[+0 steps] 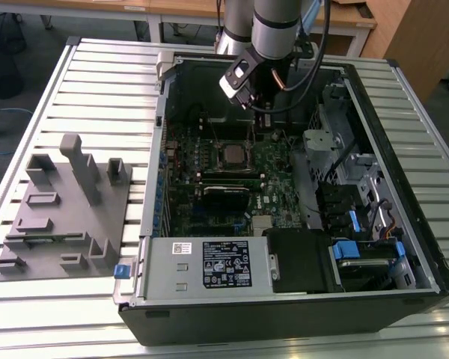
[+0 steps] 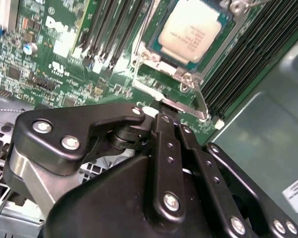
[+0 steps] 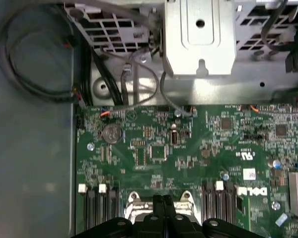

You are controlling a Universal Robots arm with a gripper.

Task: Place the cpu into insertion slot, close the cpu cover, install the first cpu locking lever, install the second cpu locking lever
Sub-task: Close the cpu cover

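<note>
Clenched gripper (image 2: 173, 124) poised just beside the raised edge of the open cpu cover (image 2: 141, 49), cpu (image 2: 191, 29) seated in the insertion slot (image 2: 221, 42) beneath; cover probably best pressed down slowly and squarely.

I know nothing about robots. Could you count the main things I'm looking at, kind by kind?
Robot arm: 1
Gripper: 1
Open computer case: 1
cpu: 1
Grey parts holder: 1
Total: 5
</note>
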